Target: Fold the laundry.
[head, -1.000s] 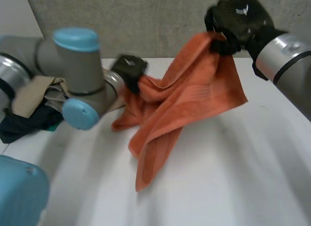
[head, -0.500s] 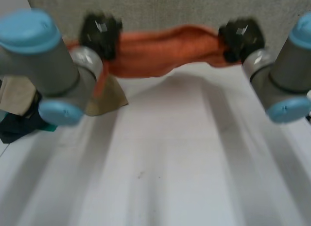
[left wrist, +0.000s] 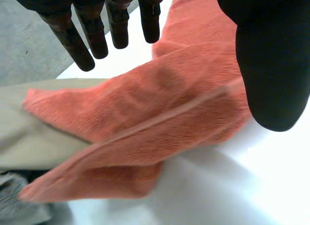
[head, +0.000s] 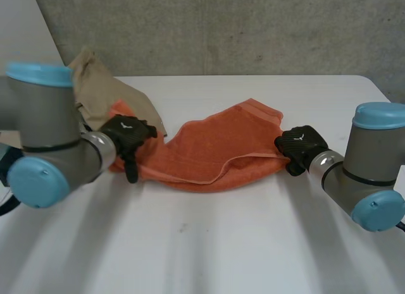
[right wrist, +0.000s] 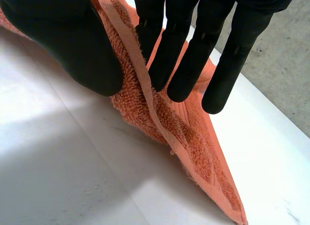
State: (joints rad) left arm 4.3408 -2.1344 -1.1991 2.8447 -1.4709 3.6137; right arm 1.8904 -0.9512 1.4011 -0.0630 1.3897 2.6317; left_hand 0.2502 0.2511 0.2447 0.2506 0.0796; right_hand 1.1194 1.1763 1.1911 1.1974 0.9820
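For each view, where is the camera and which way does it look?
Head view: between and behind the arms, looking down at the white table; both arms, left hand and right hand at the orange towel's ends.
Left wrist view: on the left wrist, looking along the open left hand at towel and tan cloth.
Right wrist view: on the right wrist, looking along the right hand pinching the towel's hem.
All share the towel and table.

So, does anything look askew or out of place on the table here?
Yes. The orange towel lies crumpled and half doubled over, not flat, and its end near the left hand overlaps the beige cloth instead of bare table.
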